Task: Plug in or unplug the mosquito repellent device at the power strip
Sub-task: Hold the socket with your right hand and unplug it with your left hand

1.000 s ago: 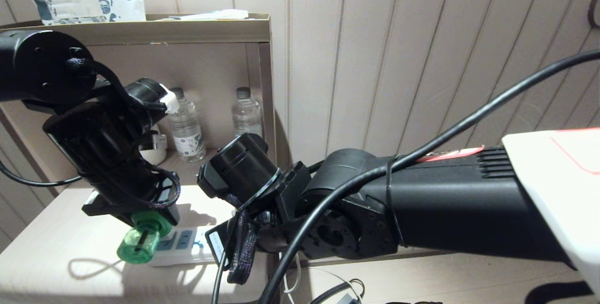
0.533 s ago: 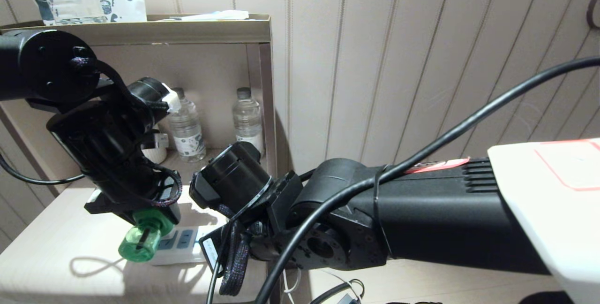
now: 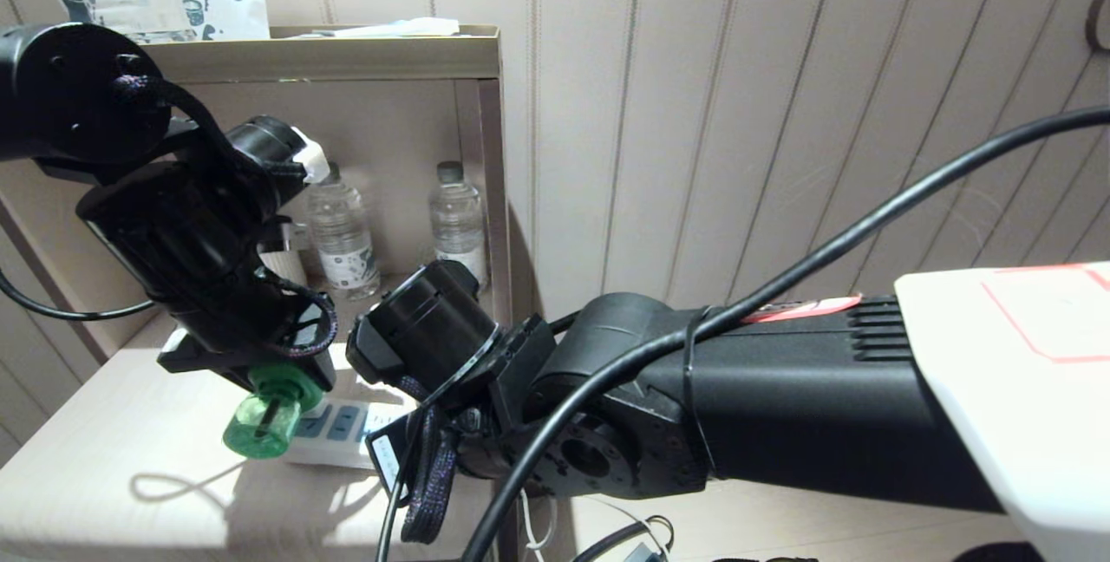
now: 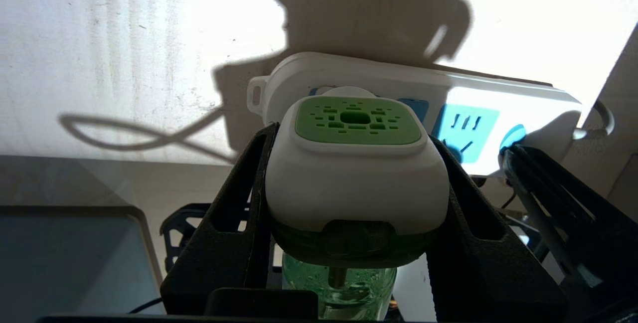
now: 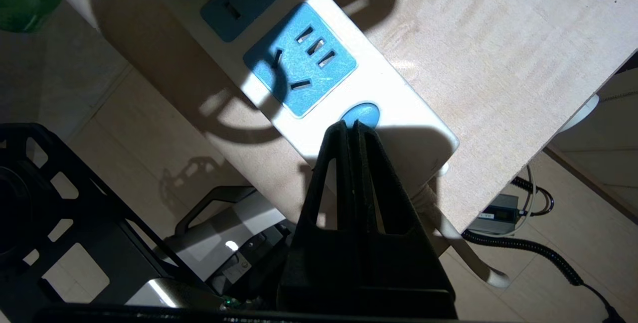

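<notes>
My left gripper (image 4: 351,133) is shut on the white cap of the mosquito repellent device (image 4: 356,163). Its green bottle (image 3: 260,428) sticks out toward the camera, tilted, just over the left end of the power strip (image 3: 347,428). The device's plug side is hidden, so contact with a socket cannot be judged. The white power strip (image 5: 389,88) lies on the pale table with blue outlets. My right gripper (image 5: 351,124) is shut, and its tips rest on the strip next to the round blue button (image 5: 361,112) at the cable end.
Two clear water bottles (image 3: 342,237) (image 3: 457,215) and a white mug (image 3: 282,271) stand in the shelf behind the table. The table's right edge (image 5: 523,163) drops to the floor, where black cables (image 5: 528,248) lie. The strip's white cable (image 5: 473,258) hangs off that edge.
The left arm has risen a little, carrying the device up, and the strip has moved along with it. The right arm has edged slightly left, with its tips still at the strip.
</notes>
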### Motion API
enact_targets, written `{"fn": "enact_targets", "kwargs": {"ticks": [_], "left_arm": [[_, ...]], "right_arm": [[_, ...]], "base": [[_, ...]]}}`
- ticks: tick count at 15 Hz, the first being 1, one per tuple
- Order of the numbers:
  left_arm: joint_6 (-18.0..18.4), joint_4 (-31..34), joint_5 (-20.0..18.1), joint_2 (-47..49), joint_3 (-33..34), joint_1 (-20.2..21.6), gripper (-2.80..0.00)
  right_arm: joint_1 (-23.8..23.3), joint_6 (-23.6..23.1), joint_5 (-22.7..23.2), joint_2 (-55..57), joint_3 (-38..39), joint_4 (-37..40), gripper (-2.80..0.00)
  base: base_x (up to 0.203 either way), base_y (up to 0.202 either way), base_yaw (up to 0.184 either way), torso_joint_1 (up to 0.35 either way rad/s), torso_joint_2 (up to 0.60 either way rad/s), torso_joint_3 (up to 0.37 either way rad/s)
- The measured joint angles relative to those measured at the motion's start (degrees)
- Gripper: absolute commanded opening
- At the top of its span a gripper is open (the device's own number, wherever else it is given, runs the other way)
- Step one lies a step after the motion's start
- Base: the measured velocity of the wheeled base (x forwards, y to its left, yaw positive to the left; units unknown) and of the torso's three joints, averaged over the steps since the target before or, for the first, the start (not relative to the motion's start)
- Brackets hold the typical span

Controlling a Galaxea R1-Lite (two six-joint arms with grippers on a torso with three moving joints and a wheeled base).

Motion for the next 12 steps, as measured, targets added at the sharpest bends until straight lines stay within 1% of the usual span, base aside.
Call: {"fn": "enact_targets", "kwargs": {"ticks": [12], "left_arm": [[-0.05,0.2,-0.02,-0.29,-1.72,-0.85,-2.8]], "right_arm": [[0.15,-0.07,-0.11,4.46,-1.87,-0.02,-2.8]], "base": [[0.0,0.0,0.0,0.0,0.0,0.0]]}}
